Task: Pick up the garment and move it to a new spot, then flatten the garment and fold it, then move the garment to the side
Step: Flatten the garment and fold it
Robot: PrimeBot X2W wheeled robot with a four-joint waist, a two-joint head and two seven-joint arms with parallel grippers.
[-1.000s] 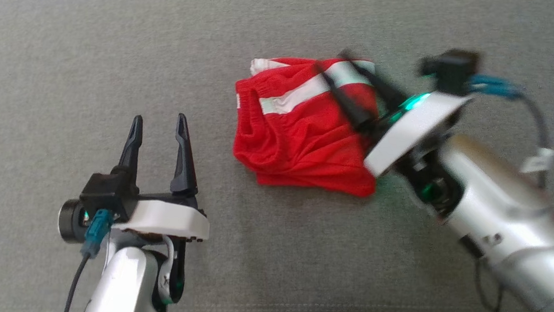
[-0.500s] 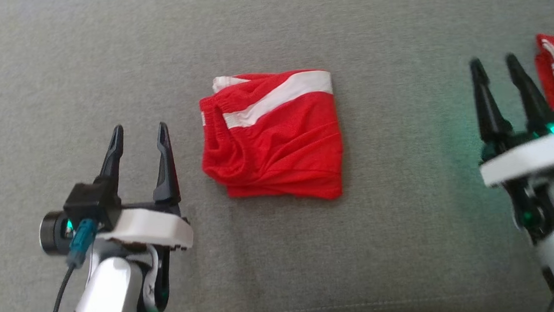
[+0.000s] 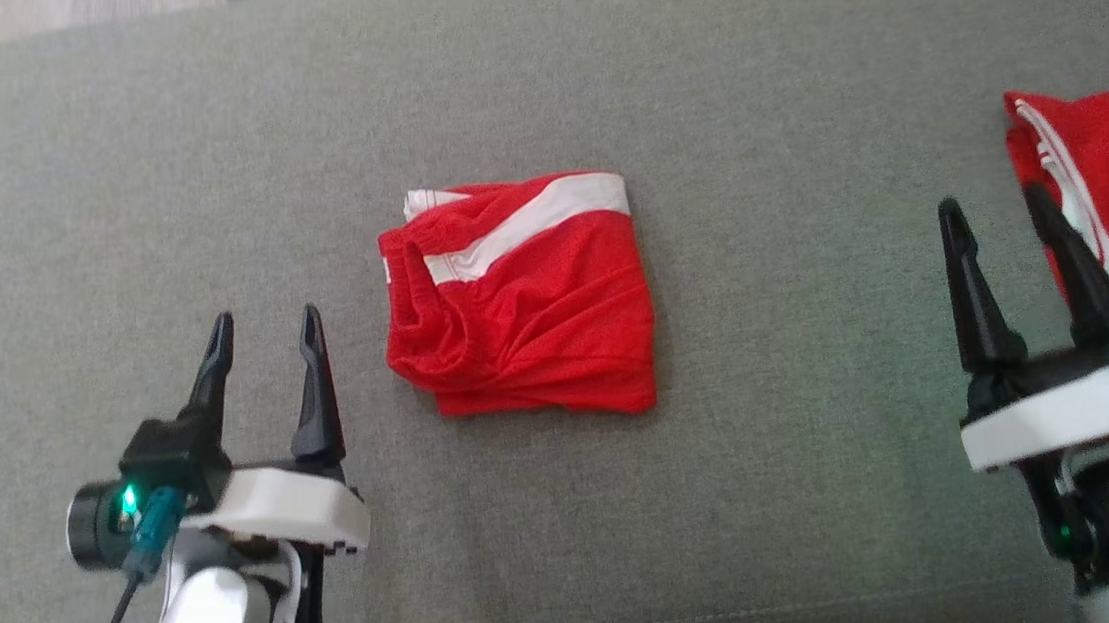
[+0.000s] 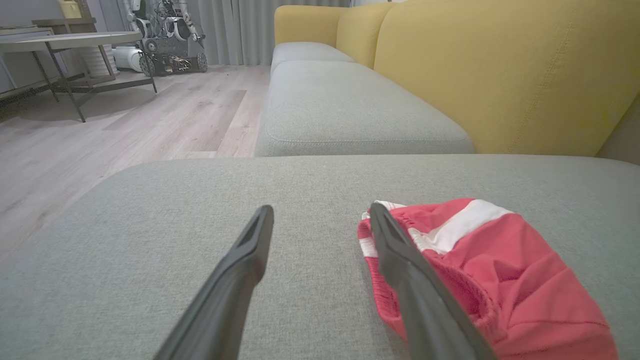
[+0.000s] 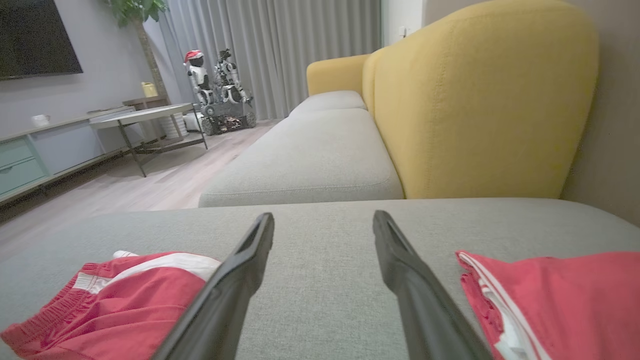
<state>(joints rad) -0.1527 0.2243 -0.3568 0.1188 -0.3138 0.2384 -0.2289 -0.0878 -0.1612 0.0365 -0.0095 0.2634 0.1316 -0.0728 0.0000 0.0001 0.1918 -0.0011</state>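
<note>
A folded red garment [image 3: 522, 304] with a white stripe lies in the middle of the grey cushion [image 3: 594, 77]. The left wrist view has the garment [image 4: 500, 270] just right of my fingers, and the right wrist view has it [image 5: 115, 295] at lower left. My left gripper [image 3: 260, 327] stands open to the garment's left, apart from it, with nothing between its fingers. My right gripper [image 3: 993, 213] is open far to the right, also empty. A second red garment [image 3: 1105, 183] with thin white stripes lies at the right edge, beside the right gripper.
Beyond the cushion runs a yellow sofa back [image 4: 500, 70] with more grey seats [image 4: 345, 105]. Wooden floor [image 4: 100, 135] lies off the cushion's left side, with a low table [image 5: 145, 115] and another robot [image 5: 220, 90] far off by the curtains.
My right gripper has come off the folded garment and swung out to the right, empty. The head camera has also shifted, bringing the second red garment into view. The left gripper holds its pose.
</note>
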